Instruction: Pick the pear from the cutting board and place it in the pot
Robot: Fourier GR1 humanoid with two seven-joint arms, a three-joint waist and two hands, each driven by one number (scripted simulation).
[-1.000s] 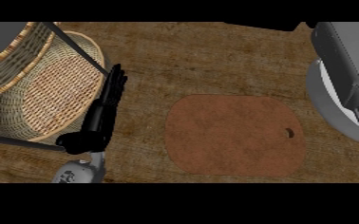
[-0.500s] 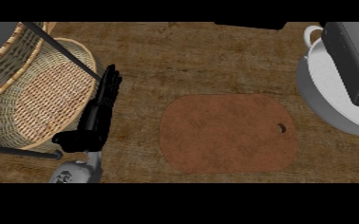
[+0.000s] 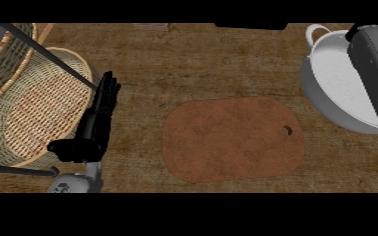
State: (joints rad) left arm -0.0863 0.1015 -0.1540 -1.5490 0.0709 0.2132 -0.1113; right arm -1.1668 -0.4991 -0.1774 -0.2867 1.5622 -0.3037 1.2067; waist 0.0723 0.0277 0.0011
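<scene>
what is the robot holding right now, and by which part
The left hand is open with straight fingers and holds nothing. The right arm reaches over the pot, but its hand is hidden, so a hold there cannot be told.

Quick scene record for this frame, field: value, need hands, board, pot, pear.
left hand: open, fingers straight, resting at the view's left beside the basket
right arm: grey forearm over the pot at the right edge; its hand is out of view
cutting board: centre of the counter, nothing on it
pot: right edge, partly cut off
pear: not visible
basket: wicker, left edge
</scene>
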